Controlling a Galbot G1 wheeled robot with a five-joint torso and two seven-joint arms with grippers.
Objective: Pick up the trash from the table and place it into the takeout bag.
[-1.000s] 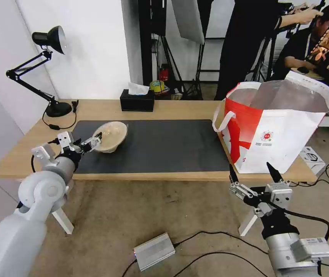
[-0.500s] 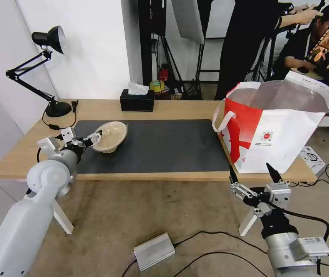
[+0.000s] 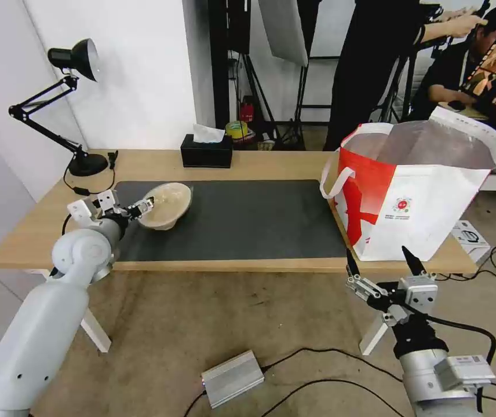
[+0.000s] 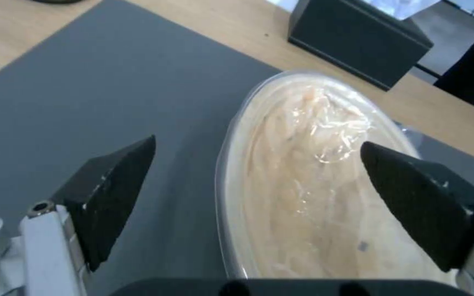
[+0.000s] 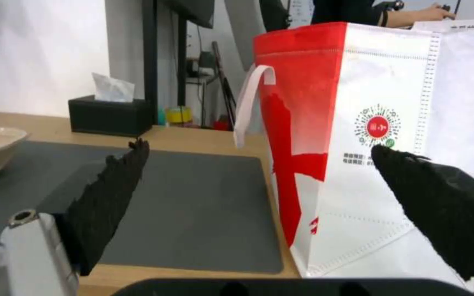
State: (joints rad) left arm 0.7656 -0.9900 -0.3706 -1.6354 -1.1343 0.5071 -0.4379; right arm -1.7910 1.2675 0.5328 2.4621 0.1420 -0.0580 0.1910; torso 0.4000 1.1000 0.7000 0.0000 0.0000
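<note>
A beige paper bowl (image 3: 168, 212) with a clear cover rests on the left part of the dark mat (image 3: 248, 223) on the table (image 3: 271, 164). My left gripper (image 3: 138, 208) is at the bowl's left rim and stands open. In the left wrist view the bowl (image 4: 314, 193) has its near rim between the two fingers of the left gripper (image 4: 257, 143), one finger over the mat and one over the cover. The red-and-white takeout bag (image 3: 427, 202) stands open at the table's right end. My right gripper (image 3: 375, 252) is held open above the height of the table, at its front edge, in front of the bag (image 5: 391, 94).
A black tissue box (image 3: 206, 152) sits at the table's back edge, and a black desk lamp (image 3: 77, 110) stands at the back left. A metal box (image 3: 232, 377) and cables lie on the floor. People stand behind the table.
My left arm has reached farther over the table, bringing its open gripper up to the bowl's rim. The bowl, the bag and the right arm have stayed put.
</note>
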